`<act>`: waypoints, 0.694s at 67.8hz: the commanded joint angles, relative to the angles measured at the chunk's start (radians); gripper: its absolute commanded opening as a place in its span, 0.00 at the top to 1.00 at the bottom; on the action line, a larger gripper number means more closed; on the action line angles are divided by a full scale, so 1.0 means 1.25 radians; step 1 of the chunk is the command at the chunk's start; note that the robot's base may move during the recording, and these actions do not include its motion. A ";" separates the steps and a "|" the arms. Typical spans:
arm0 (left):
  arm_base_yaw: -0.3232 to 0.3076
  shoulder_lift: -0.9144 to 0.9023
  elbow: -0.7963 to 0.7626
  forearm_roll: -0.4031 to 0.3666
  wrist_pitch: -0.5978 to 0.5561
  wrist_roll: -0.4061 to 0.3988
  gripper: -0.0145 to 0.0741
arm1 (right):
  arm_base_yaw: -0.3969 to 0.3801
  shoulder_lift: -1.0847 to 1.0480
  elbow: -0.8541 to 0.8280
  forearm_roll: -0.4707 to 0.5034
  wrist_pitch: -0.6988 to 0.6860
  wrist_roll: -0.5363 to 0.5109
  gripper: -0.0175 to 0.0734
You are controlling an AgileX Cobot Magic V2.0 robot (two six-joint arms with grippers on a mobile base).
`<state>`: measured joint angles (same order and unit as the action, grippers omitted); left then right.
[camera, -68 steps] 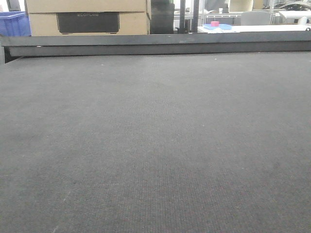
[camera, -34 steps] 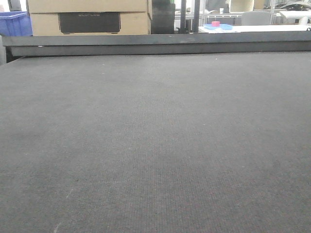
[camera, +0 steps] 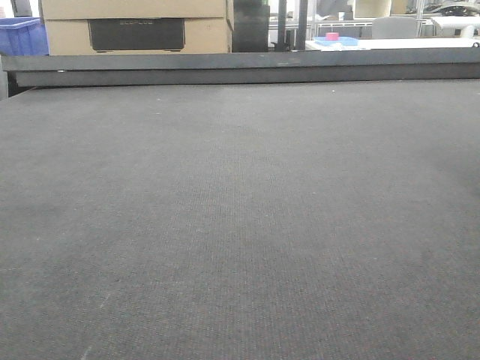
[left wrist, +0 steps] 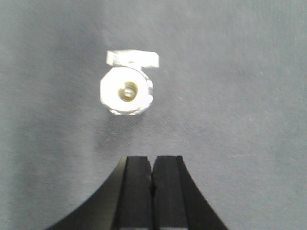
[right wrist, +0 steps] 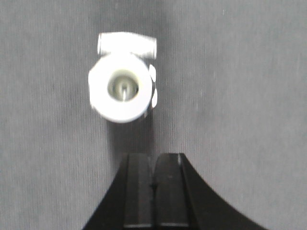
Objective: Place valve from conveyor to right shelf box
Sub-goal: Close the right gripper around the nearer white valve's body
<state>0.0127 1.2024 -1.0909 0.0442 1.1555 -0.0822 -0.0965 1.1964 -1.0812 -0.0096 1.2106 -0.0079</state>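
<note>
On the conveyor [camera: 240, 225]: a white valve [left wrist: 127, 91] lies on the dark grey woven belt in my left wrist view. Its round face points up at the camera and has a yellowish centre.
Valve crossbar: a short white bar sits on the edge of the round body farther from my fingers.
Left gripper [left wrist: 152, 160]: fingers pressed together with nothing between them. It hangs over the conveyor, near the valve but not touching it.
Right wrist view: a white valve [right wrist: 122, 93] of the same shape lies on the conveyor, round face up, with a pale grey centre and the crossbar on the far edge. It fills more of the picture than in the left view.
One valve or two: I cannot tell.
Right gripper [right wrist: 153, 160]: fingers pressed together, holding nothing. It hangs over the conveyor, near the valve and clear of it.
Valve offset: in both wrist views the body sits slightly toward the left of the picture from the line of my fingertips.
Rail [camera: 240, 64]: dark metal, running along the far edge of the conveyor.
Box [camera: 135, 26]: cardboard with a dark panel, beyond the far edge of the conveyor, toward its left end.
Bin [camera: 19, 36]: blue, beyond the far left corner of the conveyor, just beside the box.
</note>
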 commanded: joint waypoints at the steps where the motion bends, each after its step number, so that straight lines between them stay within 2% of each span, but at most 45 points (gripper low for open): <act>1: 0.003 0.020 -0.029 -0.011 0.002 -0.008 0.96 | 0.000 0.032 -0.034 -0.009 0.008 -0.005 0.99; 8: 0.003 0.029 -0.044 -0.011 -0.018 -0.008 0.96 | 0.000 0.067 -0.055 -0.007 0.008 -0.005 0.99; 13: 0.003 0.030 -0.049 -0.011 -0.033 -0.008 0.96 | 0.000 0.089 -0.063 0.008 0.008 -0.005 0.91; 20: 0.003 0.032 -0.049 -0.014 -0.039 -0.008 0.96 | 0.000 0.117 -0.062 0.030 -0.001 -0.005 0.67; 22: 0.003 0.033 -0.049 -0.017 -0.039 -0.008 0.96 | 0.000 0.128 -0.062 0.035 -0.016 -0.005 0.53; 27: 0.003 0.033 -0.049 -0.017 -0.039 -0.008 0.96 | 0.000 0.150 -0.062 0.035 -0.039 -0.005 0.34; 33: 0.003 0.033 -0.049 -0.017 -0.039 -0.008 0.96 | 0.000 0.176 -0.062 0.035 -0.042 -0.005 0.20; 47: 0.003 0.033 -0.049 -0.017 -0.044 -0.008 0.96 | 0.000 0.243 -0.056 0.035 -0.085 -0.005 0.19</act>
<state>0.0127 1.2445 -1.1427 0.0315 1.1120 -0.0822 -0.0965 1.4735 -1.1511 0.0376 1.1417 -0.0101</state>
